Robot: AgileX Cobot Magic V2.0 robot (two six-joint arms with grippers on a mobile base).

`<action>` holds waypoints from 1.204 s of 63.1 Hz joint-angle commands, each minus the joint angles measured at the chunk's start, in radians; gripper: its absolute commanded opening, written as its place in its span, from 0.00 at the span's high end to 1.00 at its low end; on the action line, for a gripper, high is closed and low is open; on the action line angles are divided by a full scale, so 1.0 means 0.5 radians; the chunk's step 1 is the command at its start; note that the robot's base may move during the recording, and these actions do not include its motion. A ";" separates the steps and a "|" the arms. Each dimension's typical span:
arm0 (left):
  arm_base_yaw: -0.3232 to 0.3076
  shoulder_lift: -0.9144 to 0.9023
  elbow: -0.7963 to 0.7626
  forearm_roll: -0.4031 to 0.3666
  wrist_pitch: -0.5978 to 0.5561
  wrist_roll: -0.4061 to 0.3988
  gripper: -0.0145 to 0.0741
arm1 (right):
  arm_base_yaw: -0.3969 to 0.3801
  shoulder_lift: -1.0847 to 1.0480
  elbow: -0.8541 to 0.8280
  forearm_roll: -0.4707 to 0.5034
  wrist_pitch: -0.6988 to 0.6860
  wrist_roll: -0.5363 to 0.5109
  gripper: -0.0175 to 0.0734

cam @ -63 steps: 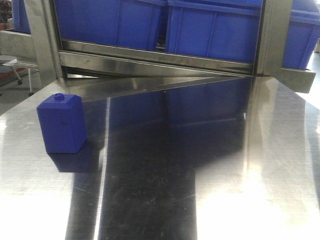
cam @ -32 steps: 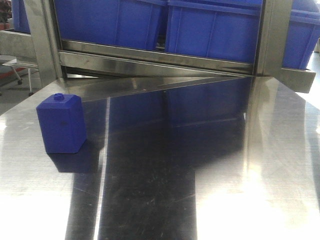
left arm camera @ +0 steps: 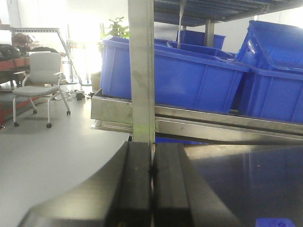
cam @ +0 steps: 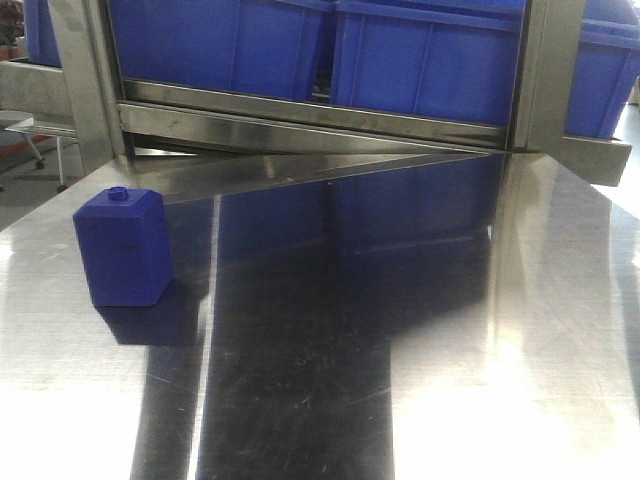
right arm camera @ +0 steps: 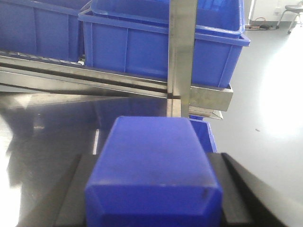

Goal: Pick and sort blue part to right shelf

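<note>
The front view sits low over the steel surface, facing the right shelf from nearby. The left wrist view looks along its closed fingers at a shelf upright. The right wrist view looks past the blue part, very close, toward the blue bins all three views share.

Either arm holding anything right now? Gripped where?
Right gripper holds the blue part, jaws clamped on its two opposite side faces. Left gripper shut, empty.
</note>
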 commanded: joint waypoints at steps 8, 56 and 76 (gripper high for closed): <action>-0.012 0.293 -0.251 -0.015 -0.126 -0.023 0.68 | -0.018 0.013 -0.063 0.002 -0.186 -0.020 0.38; -0.099 1.201 -0.912 0.241 0.805 -0.493 0.11 | -0.018 0.013 -0.063 0.002 -0.186 -0.020 0.38; -0.455 1.730 -1.235 0.315 1.197 -1.023 0.11 | -0.018 0.013 -0.063 0.002 -0.186 -0.020 0.38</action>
